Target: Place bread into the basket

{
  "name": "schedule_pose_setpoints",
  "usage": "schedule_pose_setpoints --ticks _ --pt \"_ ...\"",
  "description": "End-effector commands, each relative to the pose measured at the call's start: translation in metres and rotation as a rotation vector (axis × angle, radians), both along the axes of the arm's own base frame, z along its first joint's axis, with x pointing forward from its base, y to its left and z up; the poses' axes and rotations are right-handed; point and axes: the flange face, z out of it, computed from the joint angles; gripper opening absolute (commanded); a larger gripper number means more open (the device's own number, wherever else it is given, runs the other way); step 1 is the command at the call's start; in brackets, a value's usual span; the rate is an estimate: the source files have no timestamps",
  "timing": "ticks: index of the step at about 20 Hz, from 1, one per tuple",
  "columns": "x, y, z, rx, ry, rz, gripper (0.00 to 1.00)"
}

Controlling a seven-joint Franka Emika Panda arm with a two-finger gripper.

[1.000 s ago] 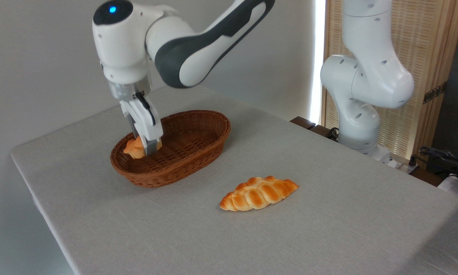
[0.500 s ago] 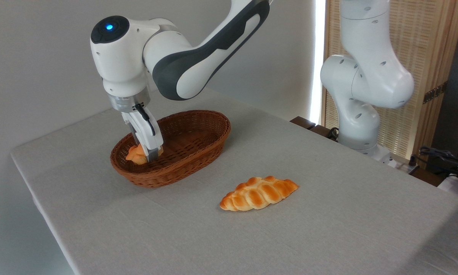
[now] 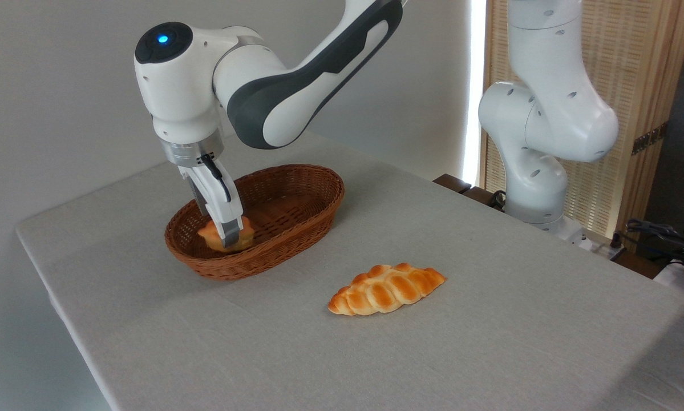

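And here is the gripper [image 3: 227, 235] reaching straight down into the basket [image 3: 296, 228], its white fingers [image 3: 223, 211] dipping below the woven rim at the basket's left end, and the bread [image 3: 227, 237] sits right there with them, a small orange-golden knotted bun low inside the basket on the left part of its floor; the near finger crosses the front of the bun and partly hides the other finger, so whether the bun is clenched or released cannot be told from this angle. The basket itself, reddish-brown wicker, oval and shallow with flared sides, stands on the table [image 3: 490, 319], which wears a pale grey cloth. To the right of the basket and nearer the camera lies 1 braided loaf [image 3: 386, 288], golden with pointed ends, flat on the cloth and well apart from the basket. Farther right of the basket, at the table's far edge, rises the arm's white base [image 3: 538, 171], with a slatted wooden screen [image 3: 632, 74] behind it
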Motion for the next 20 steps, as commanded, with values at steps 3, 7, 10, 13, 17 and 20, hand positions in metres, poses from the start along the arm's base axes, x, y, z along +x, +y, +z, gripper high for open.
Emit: schedule_pose_setpoints --ticks 3,7,10,13,17,20 --pt "0.003 0.004 0.011 -0.009 -0.020 0.017 1.00" --pt "0.009 0.035 0.049 -0.011 -0.080 0.065 1.00" --pt "0.009 0.049 0.069 -0.009 -0.111 0.089 1.00" --pt "0.014 0.084 0.094 -0.002 -0.123 0.133 1.00" --pt "0.016 0.133 0.131 0.080 -0.109 0.125 1.00" --pt "0.017 0.152 0.151 0.121 -0.106 0.114 1.00"
